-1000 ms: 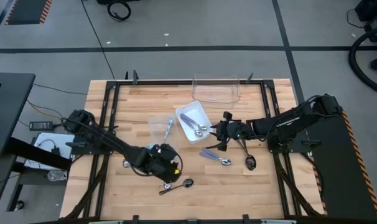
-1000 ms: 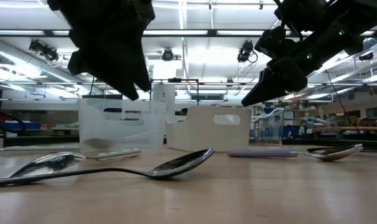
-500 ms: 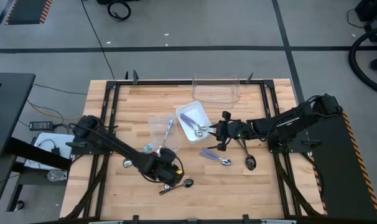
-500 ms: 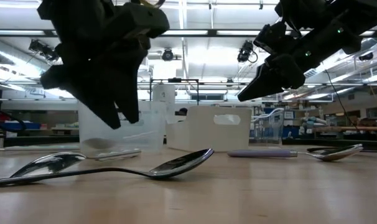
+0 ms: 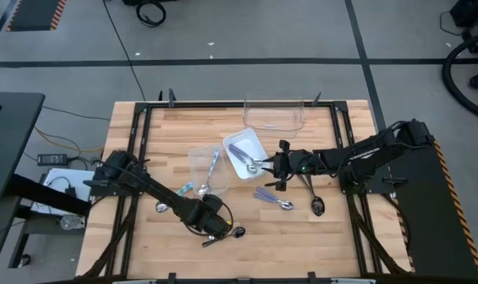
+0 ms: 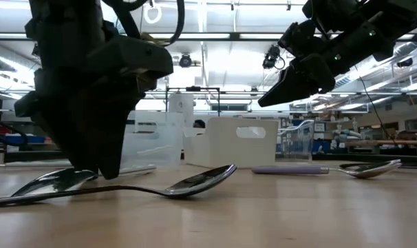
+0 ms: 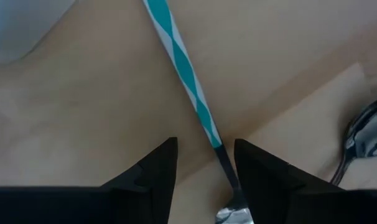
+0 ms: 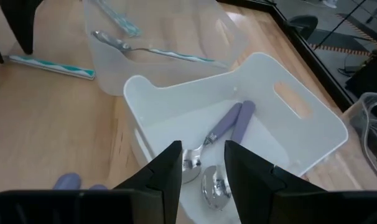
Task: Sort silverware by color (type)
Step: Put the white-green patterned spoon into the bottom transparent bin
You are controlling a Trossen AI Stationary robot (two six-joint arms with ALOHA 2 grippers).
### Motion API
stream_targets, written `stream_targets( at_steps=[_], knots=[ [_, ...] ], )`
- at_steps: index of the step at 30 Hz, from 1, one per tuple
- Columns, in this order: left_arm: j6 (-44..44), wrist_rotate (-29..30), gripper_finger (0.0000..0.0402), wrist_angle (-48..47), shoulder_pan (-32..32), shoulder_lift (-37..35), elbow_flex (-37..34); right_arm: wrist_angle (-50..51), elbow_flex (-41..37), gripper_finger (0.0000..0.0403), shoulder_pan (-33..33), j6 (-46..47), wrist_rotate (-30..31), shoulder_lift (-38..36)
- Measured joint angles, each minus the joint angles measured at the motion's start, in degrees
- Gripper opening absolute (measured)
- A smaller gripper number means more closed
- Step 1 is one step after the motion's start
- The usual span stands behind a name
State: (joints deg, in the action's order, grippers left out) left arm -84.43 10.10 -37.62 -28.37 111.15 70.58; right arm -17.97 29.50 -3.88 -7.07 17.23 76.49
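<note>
silverware lies scattered over a wooden table [image 5: 144, 237] and in two bins. the left gripper [image 7: 204, 171] hangs low near the table's front edge with its dark fingers [image 7: 154, 174] apart, one on each side of a teal-and-white striped spoon handle [image 7: 179, 68] that lies flat on the wood; whether they touch it cannot be told. beside it at the front lies a dark shiny spoon [image 6: 54, 180], close to it in the low view. another teal-handled spoon [image 8: 154, 53] rests inside a clear plastic container [image 5: 201, 164] near the table's middle. just beside that container stands a white bin [image 8: 300, 124] holding two purple-handled spoons [image 8: 229, 124], their metal heads side by side. the right gripper [image 8: 201, 171] hovers above the white bin's near rim, fingers parted with nothing between them. on the wood near the right arm lie more purple-handled spoons [image 5: 270, 197] and a dark spoon [image 5: 317, 207]. a second clear container [image 5: 274, 114] sits at the table's far edge, well apart from the rest.
</note>
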Motion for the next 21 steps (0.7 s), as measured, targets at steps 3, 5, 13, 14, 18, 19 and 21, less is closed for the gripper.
stream_targets(
  at_steps=[3, 5, 13, 14, 18, 19, 21],
  knots=[
    [1.6, -3.1, 0.0158, -1.5, 0.2, 0.1, 0.1, 0.0, 0.0, 0.013, 0.0, -0.2, -0.3, 0.0],
    [2.5, -3.9, 0.0145, -3.2, 0.6, 0.1, 0.1, 0.0, 0.0, 0.013, 0.0, -0.2, -0.7, 0.0],
    [7.3, -5.3, 0.004, -6.2, 1.3, 0.1, 0.1, -0.1, 0.0, 0.013, 0.0, -0.2, -0.9, 0.0],
    [8.2, -5.2, 0.0026, -6.4, 1.3, 0.1, 0.1, -0.1, 0.0, 0.013, 0.0, -0.2, -0.9, 0.0],
    [10.5, -5.1, 0.0016, -8.1, 1.3, 0.0, 0.0, -0.1, 0.0, 0.013, 0.0, -0.2, -0.9, 0.0],
    [10.7, -5.1, 0.0018, -8.6, 1.5, -0.2, 0.0, -0.1, 0.0, 0.013, 0.0, -0.2, -0.9, 0.0],
    [11.5, -5.1, 0.0019, -10.1, 1.5, -0.8, -0.2, -0.2, 0.0, 0.013, 0.0, -0.2, -0.9, 0.0]
  ],
)
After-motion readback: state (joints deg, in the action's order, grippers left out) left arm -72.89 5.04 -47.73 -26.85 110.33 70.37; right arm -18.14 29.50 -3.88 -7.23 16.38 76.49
